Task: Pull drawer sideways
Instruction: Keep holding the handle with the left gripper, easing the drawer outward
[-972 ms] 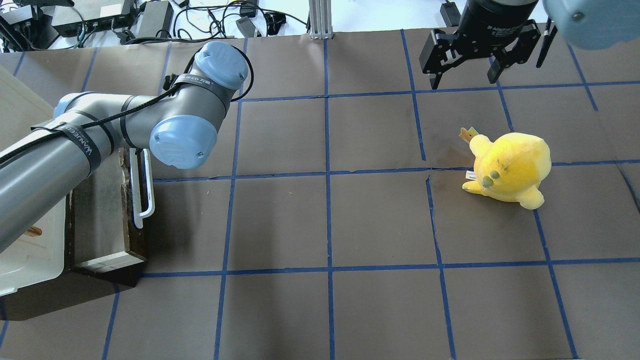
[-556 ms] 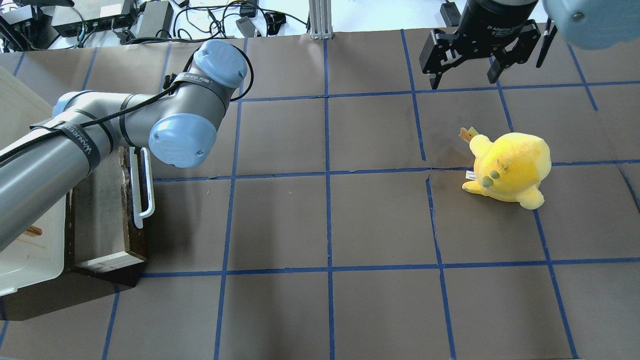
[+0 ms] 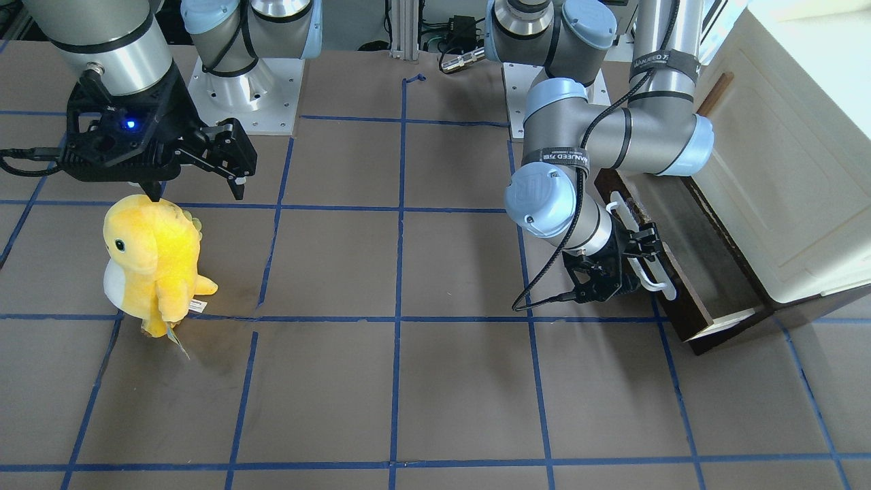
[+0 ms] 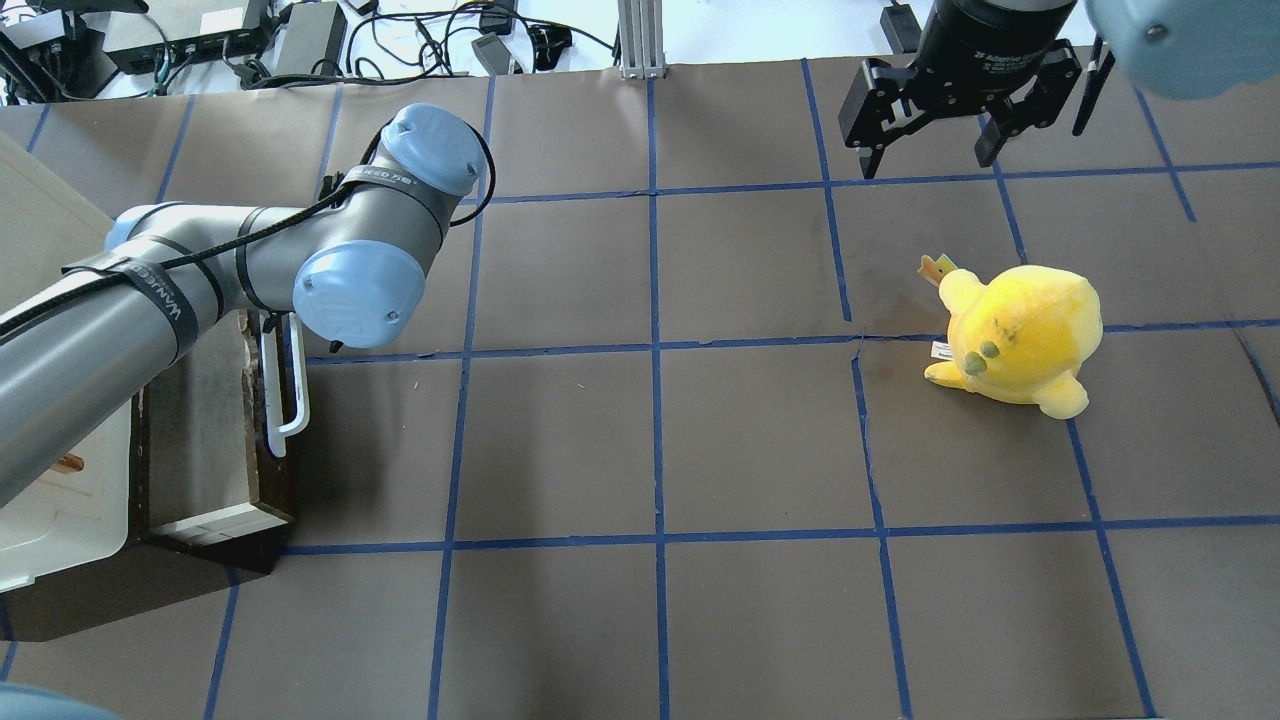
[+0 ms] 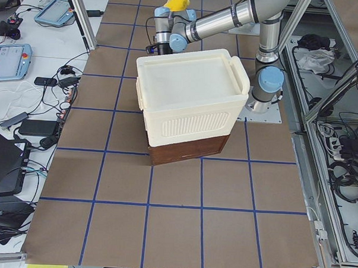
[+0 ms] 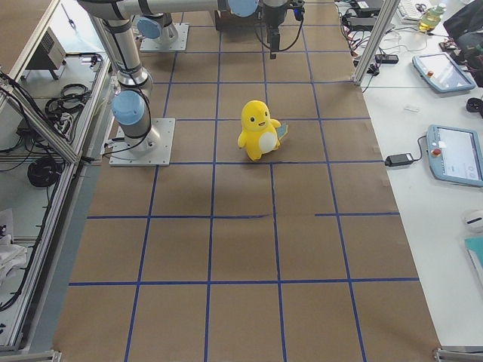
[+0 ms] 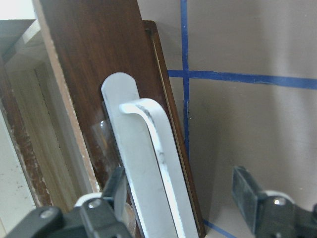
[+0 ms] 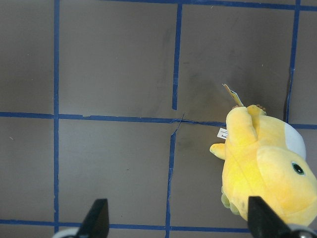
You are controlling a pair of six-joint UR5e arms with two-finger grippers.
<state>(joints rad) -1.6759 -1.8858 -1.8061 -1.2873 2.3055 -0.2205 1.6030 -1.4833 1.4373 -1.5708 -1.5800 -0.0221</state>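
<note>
The drawer [image 4: 272,470] is partly out of the cream cabinet [image 3: 782,170], so its grey-beige inside shows. It has a dark brown front [image 3: 680,306] and a long white bar handle [image 4: 296,385]. The handle also shows in the front view [image 3: 646,269] and the left wrist view [image 7: 148,168]. My left gripper [image 3: 636,262] is open, its jaws straddling the handle; in the left wrist view [image 7: 181,198] one finger [image 7: 115,191] sits beside the handle plate. The overhead view hides it under the wrist. My right gripper [image 4: 930,150] is open and empty, far from the drawer.
A yellow plush toy [image 4: 1020,335] stands on the brown, blue-taped table, just below my right gripper [image 3: 197,187]; it also shows in the right wrist view [image 8: 267,168]. The cabinet door with its small brown handle [image 4: 65,462] is beside the drawer.
My left wrist and forearm have shifted slightly left and down, toward the drawer front. The drawer, the right arm and the toy have not visibly moved.
</note>
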